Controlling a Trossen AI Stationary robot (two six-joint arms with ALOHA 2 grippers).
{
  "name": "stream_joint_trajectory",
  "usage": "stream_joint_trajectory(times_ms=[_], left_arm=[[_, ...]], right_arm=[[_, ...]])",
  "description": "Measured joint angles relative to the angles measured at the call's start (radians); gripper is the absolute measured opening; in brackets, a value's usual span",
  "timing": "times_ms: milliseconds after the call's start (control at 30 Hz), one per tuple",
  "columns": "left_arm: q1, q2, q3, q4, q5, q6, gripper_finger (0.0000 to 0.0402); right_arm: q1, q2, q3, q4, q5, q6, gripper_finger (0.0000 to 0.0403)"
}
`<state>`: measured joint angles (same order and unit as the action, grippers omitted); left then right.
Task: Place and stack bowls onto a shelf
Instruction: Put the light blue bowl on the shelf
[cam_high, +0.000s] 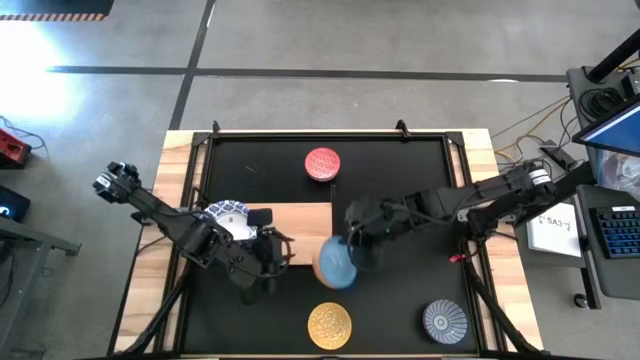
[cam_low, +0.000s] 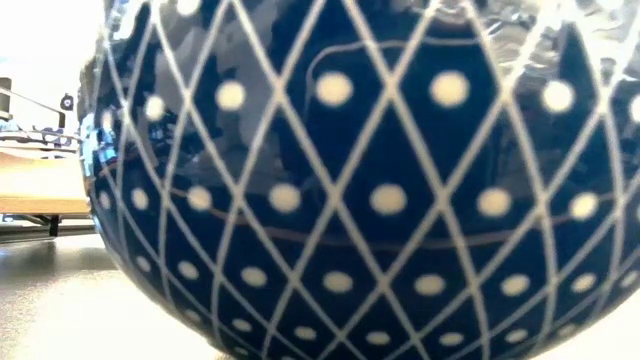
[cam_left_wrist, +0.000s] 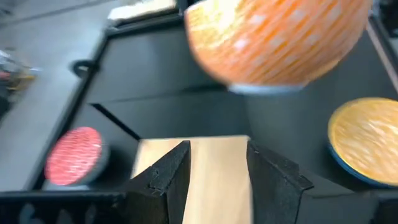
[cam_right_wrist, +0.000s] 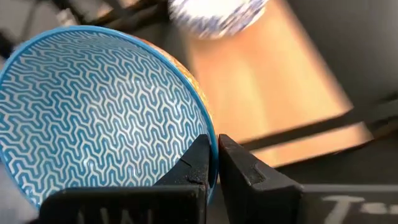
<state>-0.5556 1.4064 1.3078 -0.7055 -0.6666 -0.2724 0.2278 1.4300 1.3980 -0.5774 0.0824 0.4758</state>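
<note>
The right gripper (cam_right_wrist: 212, 163) pinches the light blue bowl's (cam_right_wrist: 99, 115) rim, carrying it just off the shelf's (cam_high: 310, 220) edge. Next, I reckon, it must carry it away over the table. The left gripper (cam_left_wrist: 217, 177) waits, fingers apart, over the shelf.

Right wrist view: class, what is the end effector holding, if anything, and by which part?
The right end effector grips the light blue bowl by its rim, one finger inside and one outside.

You see glossy glazed ceramic on the light blue bowl (cam_right_wrist: 99, 112), matt pale wood on the shelf (cam_high: 305, 222), and a matt black table (cam_high: 390, 160).
</note>
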Motion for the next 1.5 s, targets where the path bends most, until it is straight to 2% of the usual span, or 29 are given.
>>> stream_joint_trajectory(times_ms=[100, 333, 467, 567, 700, 800, 933, 1100, 1333, 1500], left_arm=[[0.0, -0.001, 0.018, -0.004, -0.088, 0.0, 0.0139], [0.0, -0.001, 0.095, -0.066, -0.273, -0.001, 0.0139], [0.0, -0.002, 0.121, -0.072, -0.427, 0.004, 0.0139], [0.001, -0.002, 0.121, -0.073, -0.575, 0.02, 0.0139], [0.001, -0.002, 0.121, -0.072, -0.784, 0.002, 0.0139], [0.001, -0.001, 0.121, -0.066, -0.898, 0.0, 0.0139], [0.004, -0.001, 0.12, -0.042, -0.905, -0.001, 0.0139], [0.008, 0.001, 0.126, -0.021, -0.905, -0.002, 0.0139], [0.06, 0.001, 0.13, -0.016, -0.905, 0.0, 0.0139], [0.119, 0.002, 0.13, -0.021, -0.905, 0.014, 0.0139]], right_arm=[[-0.042, 0.0, 0.025, -0.001, 0.097, -0.067, 0.0013], [-0.131, 0.0, 0.051, 0.004, 0.405, -0.211, 0.0013], [-0.162, 0.0, 0.051, 0.057, 0.56, -0.317, 0.0013], [-0.174, 0.001, 0.051, 0.161, 0.599, -0.434, 0.0013], [-0.175, 0.001, 0.051, 0.378, 0.599, -0.575, 0.0013], [-0.174, 0.012, 0.052, 0.534, 0.598, -0.671, 0.0013], [-0.177, 0.037, 0.053, 0.66, 0.623, -0.773, 0.0013], [-0.187, 0.106, 0.053, 0.808, 0.769, -0.977, 0.0013], [-0.208, 0.209, 0.052, 1.056, 0.764, -1.189, 0.0013], [-0.216, 0.236, 0.063, 1.108, 0.757, -1.194, 0.0013]])
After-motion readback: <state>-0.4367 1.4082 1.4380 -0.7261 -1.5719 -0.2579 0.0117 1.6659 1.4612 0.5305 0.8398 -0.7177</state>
